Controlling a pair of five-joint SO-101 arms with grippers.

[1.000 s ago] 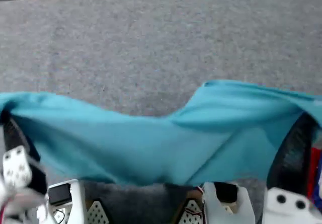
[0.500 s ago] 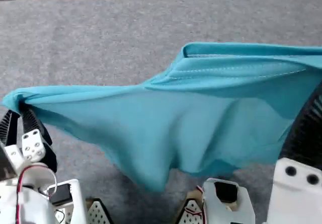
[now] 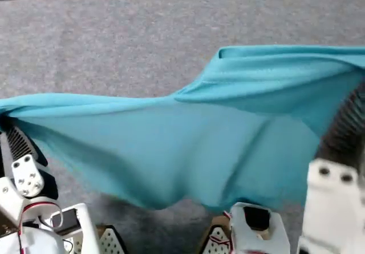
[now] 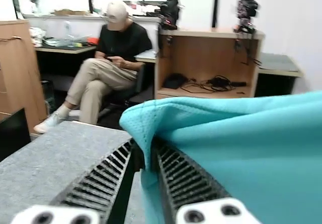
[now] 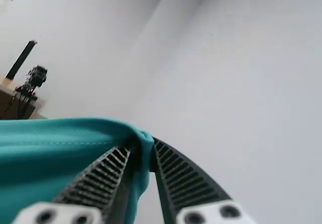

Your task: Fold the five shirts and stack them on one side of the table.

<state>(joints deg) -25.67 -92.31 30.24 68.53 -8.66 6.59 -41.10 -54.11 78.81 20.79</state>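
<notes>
teal shirt (image 3: 188,145) stretched aloft, right end cut off

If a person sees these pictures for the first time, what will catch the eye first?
The big teal shirt comes first, stretched wide over the near half of the grey table. Each end of it is pinched in a gripper: the left gripper holds one edge and the right gripper holds the other, both shut on the fabric.
</notes>
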